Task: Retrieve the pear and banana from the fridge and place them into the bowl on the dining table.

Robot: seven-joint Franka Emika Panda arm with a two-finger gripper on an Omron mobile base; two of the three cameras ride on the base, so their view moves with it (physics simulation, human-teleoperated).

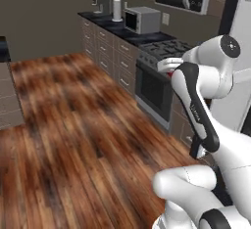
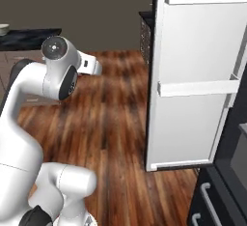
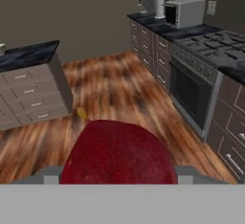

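A dark red pear [image 3: 118,152] fills the lower centre of the hand view, held between the fingers [image 3: 51,174], which stand fairly wide around it. The fridge [image 2: 193,75] door hangs open at right of the right base view. Carry it level toward the dark marble worktop [image 3: 28,54] at upper left, avoiding jolts.
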